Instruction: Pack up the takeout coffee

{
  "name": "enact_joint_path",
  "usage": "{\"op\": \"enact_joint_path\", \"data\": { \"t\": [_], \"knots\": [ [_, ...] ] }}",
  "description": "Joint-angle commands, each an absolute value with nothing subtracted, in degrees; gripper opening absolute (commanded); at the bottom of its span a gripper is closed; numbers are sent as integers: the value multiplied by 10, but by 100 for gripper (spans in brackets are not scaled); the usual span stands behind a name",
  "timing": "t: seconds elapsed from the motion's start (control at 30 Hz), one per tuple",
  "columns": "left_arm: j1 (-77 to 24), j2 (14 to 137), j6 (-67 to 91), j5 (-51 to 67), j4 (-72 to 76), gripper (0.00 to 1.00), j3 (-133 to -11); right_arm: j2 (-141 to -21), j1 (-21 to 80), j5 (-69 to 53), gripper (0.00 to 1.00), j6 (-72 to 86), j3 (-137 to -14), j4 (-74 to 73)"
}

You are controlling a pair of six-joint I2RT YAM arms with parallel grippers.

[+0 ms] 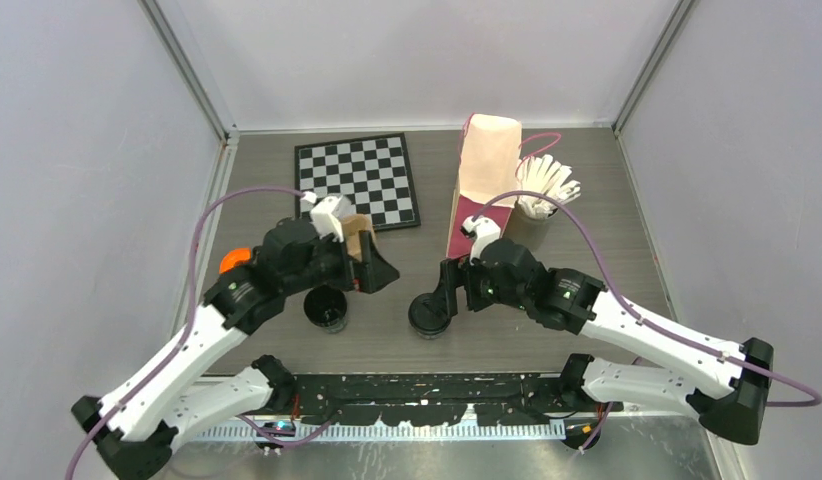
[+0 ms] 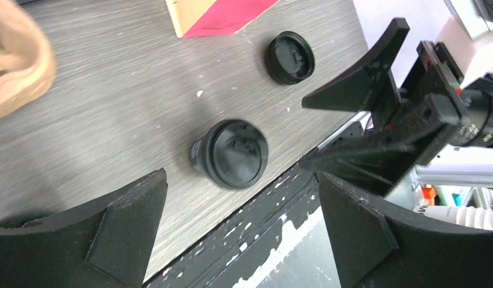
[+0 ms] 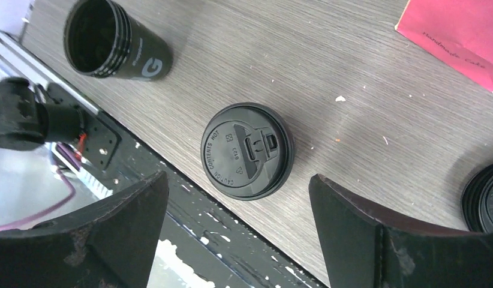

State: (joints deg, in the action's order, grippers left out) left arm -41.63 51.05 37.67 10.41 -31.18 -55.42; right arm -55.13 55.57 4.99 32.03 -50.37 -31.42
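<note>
The lidded black disposable cup [image 3: 247,150] stands in front of the brown-and-red paper bag [image 1: 484,170], close to the table's near edge. It is directly under the right gripper [image 3: 238,180], whose fingers are spread wide to either side of it and grip nothing. The open black disposable cup [image 1: 327,308] stands further left of the bag, unlidded. The left gripper [image 2: 241,180] is likewise spread wide, with nothing held.

The step in hand is judged to be the taking up of the lidded cup. The fingers would best be lowered past the lid's rim and closed on the cup wall, so that the lid is not prised off. The cup should be kept upright on the way to the bag.

A second flat black round lid [image 2: 290,57] is shown in the left wrist view, in front of the bag; in the top view it is hidden under the right arm. The lid's lettering and sip tab are shown only in the right wrist view. Whether the bag's mouth is open cannot be told.
</note>
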Motion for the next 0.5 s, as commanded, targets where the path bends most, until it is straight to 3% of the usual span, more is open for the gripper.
{"op": "enact_joint_path", "data": {
  "t": [0.0,0.23,0.47],
  "knots": [
    [-418,416,348,37,-447,100,-563,-578,583,83,91,261,-526,-298],
    [-418,293,325,12,-529,100,-528,-657,643,137,92,240,-562,-295],
    [-419,245,309,-12,-536,100,-504,-712,687,169,92,225,-576,-298]
  ]
}}
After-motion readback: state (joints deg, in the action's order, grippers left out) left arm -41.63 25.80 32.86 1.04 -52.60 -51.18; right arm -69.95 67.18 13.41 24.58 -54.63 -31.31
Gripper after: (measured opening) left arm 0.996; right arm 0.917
